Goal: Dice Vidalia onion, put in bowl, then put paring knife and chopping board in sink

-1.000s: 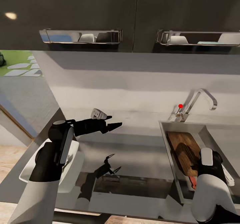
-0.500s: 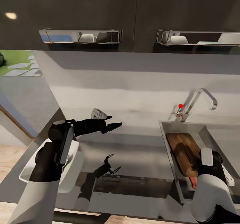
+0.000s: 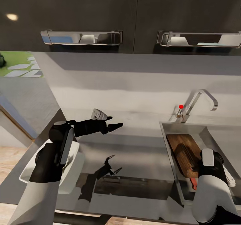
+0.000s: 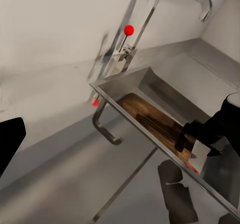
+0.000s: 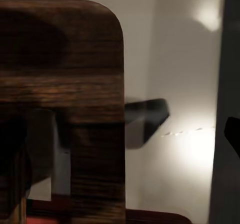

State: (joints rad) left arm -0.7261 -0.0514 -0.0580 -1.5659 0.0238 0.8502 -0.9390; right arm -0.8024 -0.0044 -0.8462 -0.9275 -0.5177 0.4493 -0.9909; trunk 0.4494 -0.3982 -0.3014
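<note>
The dark-brown chopping board (image 3: 181,150) lies tilted inside the steel sink (image 3: 166,127), and it also appears in the left wrist view (image 4: 148,118). The paring knife's red handle (image 3: 193,183) pokes out beside the board's near end. My right gripper (image 4: 202,136) hovers at that near end, and its forearm hides it in the head view. In the right wrist view its fingertips (image 5: 148,118) stand apart beside the board's edge (image 5: 65,84). My left gripper (image 3: 115,126) hangs open over the countertop (image 3: 140,158). The white bowl (image 3: 74,173) sits under my left arm. The onion is out of view.
The chrome tap (image 3: 198,100) with a red dot (image 3: 181,106) stands behind the sink. Black upper cabinets with steel handles (image 3: 80,37) hang overhead. The countertop's front edge runs just below my arms, and a window opens at the far left.
The chopping board settled slightly lower in the sink after the earliest frame. Both arms have stayed where they were.
</note>
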